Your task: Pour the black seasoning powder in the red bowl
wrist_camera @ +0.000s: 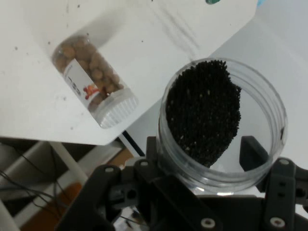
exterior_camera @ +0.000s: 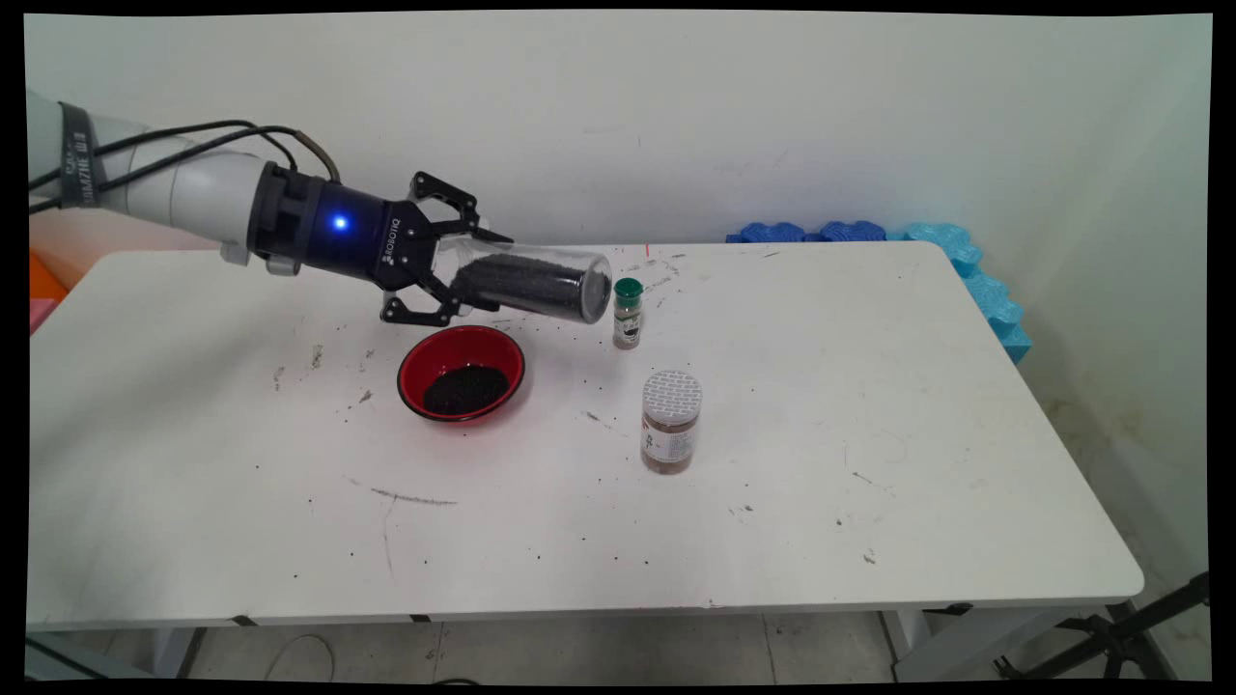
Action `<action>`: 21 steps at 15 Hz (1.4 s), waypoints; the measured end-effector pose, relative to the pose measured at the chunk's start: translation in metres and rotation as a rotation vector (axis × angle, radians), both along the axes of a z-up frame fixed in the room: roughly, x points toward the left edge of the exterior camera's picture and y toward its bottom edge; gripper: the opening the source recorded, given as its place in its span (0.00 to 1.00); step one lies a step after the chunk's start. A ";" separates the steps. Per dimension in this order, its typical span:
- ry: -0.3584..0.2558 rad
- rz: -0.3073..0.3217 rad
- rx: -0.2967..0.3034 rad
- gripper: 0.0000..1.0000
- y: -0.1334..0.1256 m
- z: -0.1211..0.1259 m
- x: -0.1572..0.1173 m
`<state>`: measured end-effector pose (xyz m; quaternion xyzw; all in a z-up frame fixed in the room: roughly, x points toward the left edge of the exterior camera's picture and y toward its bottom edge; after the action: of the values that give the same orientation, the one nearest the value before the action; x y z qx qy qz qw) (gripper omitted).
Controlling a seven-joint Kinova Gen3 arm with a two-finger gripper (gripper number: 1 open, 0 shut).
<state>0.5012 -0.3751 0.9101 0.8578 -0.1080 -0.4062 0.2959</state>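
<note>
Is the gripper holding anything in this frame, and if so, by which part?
Yes. The gripper is shut on a clear jar of black grains, tipped on its side, clamped round its body at the end with the open mouth.

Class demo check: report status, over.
Gripper shut on clear plastic jar of black grains, tipped sideways above red bowl. Green-capped bottle beside jar's far end.

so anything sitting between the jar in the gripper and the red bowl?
Nothing visible. The gripper holds the clear jar of black grains tilted on its side in the air, and the red bowl lies just below it with open space between.
</note>
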 end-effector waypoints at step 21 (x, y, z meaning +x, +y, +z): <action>-0.341 -0.384 -0.457 0.00 -0.014 0.032 -0.001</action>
<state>0.5004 -0.3887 0.9417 0.7890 -0.4034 -0.2707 0.3762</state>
